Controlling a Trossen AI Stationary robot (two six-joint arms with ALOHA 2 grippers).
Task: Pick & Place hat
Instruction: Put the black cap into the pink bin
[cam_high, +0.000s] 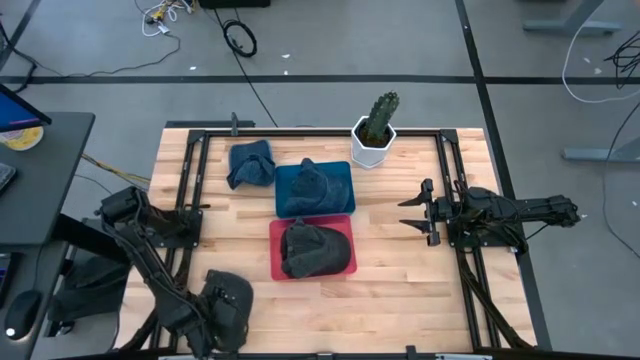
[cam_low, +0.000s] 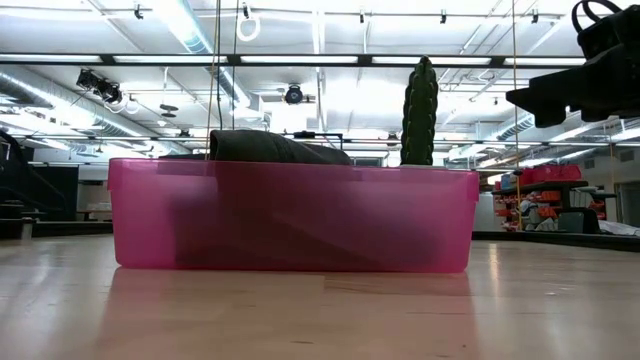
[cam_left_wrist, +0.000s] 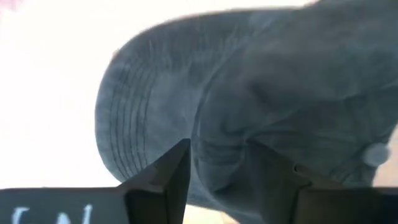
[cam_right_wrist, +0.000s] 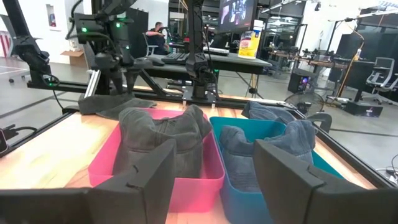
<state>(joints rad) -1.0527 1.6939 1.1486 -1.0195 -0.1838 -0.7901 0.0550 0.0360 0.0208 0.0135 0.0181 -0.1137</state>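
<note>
A dark grey hat sits near the table's near-left corner, under my left gripper. In the left wrist view the grey hat fills the picture, its stitched brim to one side, and my left gripper is closing on it. Another grey hat lies in the pink bin; a blue hat lies in the blue bin. A loose blue hat rests on the wood beyond them. My right gripper hovers open at the table's right, facing the bins. My left gripper comes down on the grey hat from above and closes on a creased fold of the crown, right beside the brim, between its two fingers. The hat rests on the table.
A white pot with a cactus stands at the far side, right of the blue bin. Black rails run along the left and right sides of the table. Bare wood lies between the pink bin and the right arm.
</note>
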